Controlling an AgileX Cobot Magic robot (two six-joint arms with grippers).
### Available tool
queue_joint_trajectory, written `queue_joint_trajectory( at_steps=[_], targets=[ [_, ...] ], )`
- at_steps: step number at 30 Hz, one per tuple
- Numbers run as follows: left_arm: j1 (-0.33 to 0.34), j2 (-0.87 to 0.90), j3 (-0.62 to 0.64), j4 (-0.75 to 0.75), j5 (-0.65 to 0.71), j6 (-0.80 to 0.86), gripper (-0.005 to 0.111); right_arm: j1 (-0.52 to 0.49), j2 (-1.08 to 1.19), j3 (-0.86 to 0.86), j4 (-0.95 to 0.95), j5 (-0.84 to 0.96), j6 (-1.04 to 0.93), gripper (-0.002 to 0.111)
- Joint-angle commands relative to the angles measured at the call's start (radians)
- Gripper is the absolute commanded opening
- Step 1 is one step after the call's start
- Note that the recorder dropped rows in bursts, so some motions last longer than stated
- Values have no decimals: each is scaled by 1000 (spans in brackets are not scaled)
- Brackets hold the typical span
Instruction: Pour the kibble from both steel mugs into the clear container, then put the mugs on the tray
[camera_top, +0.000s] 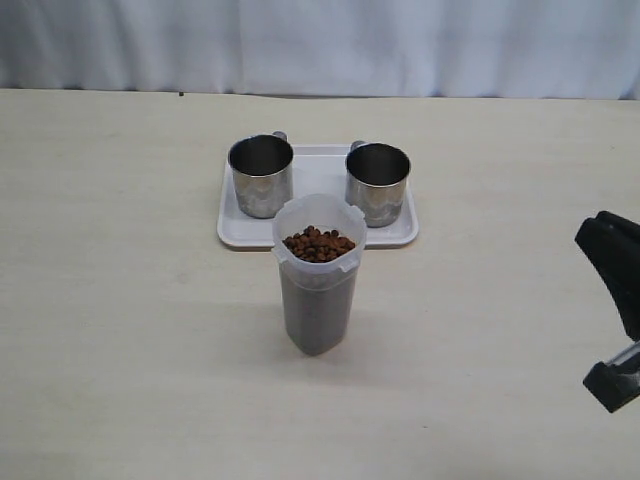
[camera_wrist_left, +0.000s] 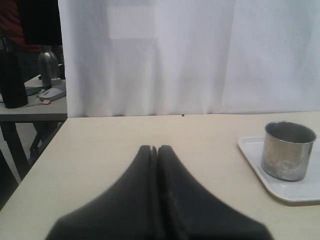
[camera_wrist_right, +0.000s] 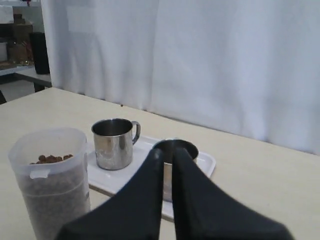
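Two steel mugs (camera_top: 260, 175) (camera_top: 377, 182) stand upright and side by side on the white tray (camera_top: 320, 165); both look empty. In front of the tray stands the clear container (camera_top: 318, 300), filled nearly to the rim with brown kibble (camera_top: 318, 244). My right gripper (camera_top: 600, 240) hovers at the right edge of the table, far from the tray. In the right wrist view this gripper (camera_wrist_right: 167, 151) is shut on nothing and points at the nearer mug (camera_wrist_right: 187, 147), with the container (camera_wrist_right: 50, 185) to one side. My left gripper (camera_wrist_left: 156, 148) is shut and empty over bare table, with one mug (camera_wrist_left: 288, 150) off to the side.
A white curtain (camera_top: 320, 45) hangs along the far edge of the table. In the left wrist view a side table (camera_wrist_left: 30, 107) beyond the table's edge holds a steel bottle (camera_wrist_left: 48, 65) and a dark flask (camera_wrist_left: 12, 75).
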Motion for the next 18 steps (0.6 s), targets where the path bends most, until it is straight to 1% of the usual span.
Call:
queue_joint_trajectory(
  at_steps=[1,5,13,16,18],
  targets=[
    [-8,0,2,1,-5,-1,0,57,-89,4,-3,-5,5,5],
    [-8,0,2,1,-5,-1,0,49,-158,4,-3,-13,5,5],
    [-8,0,2,1,-5,-1,0,-263,-386,4,4,-13,5,5],
    [-8,0,2,1,-5,-1,0,-291,-425,4,4,-13,5,5],
    [-8,0,2,1,-5,-1,0,-292,-456,4,4,-13,5,5]
  ],
)
